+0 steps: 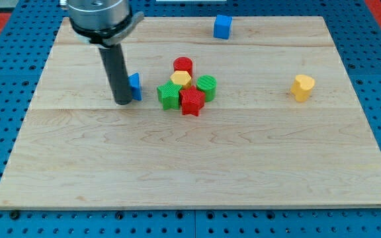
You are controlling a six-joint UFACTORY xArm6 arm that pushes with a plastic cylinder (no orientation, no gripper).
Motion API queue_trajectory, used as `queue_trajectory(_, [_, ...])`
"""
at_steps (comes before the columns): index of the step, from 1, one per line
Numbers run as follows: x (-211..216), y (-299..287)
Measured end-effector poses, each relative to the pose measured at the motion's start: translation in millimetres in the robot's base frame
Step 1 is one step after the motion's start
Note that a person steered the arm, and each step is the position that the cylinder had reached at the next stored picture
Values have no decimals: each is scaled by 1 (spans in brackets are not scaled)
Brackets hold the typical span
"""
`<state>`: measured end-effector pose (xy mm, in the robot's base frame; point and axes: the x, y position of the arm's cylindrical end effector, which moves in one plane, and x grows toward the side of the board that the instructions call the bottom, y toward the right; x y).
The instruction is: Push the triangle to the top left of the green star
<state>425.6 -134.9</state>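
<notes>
Where the dark rod comes down onto the wooden board [197,172], my tip [122,102] rests on the wood, in the left half of the view. I have no fingers, just this one straight rod, so nothing opens or shuts.

Just to the view's right of my tip sits the blue triangle [135,86], so close it seems to touch the rod; part of it hides behind the rod.

A bit further to the view's right of my tip is a tight clump of five blocks, all touching or nearly so. Nearest the bottom is the red star [192,101]. Beside it, on the side closest to my tip, is the green star [169,95]. Behind those come the yellow block [181,80] in the middle and the green round block [206,86] on the far right of the clump. At the back is the red round block [183,65].

Well off to the view's right of my tip, alone, is a second yellow block [302,87].

Farthest away, near the top edge and up to the right of my tip, is a blue cube [223,26].

That makes two blue, two red, two green and two yellow: eight blocks.
</notes>
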Motion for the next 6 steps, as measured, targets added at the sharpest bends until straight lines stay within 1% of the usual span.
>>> queue_trajectory(1, [-8, -5])
queue_trajectory(2, [-22, -25])
queue_trajectory(4, [-27, 7])
queue_trajectory(5, [-32, -55])
queue_trajectory(6, [-48, -11])
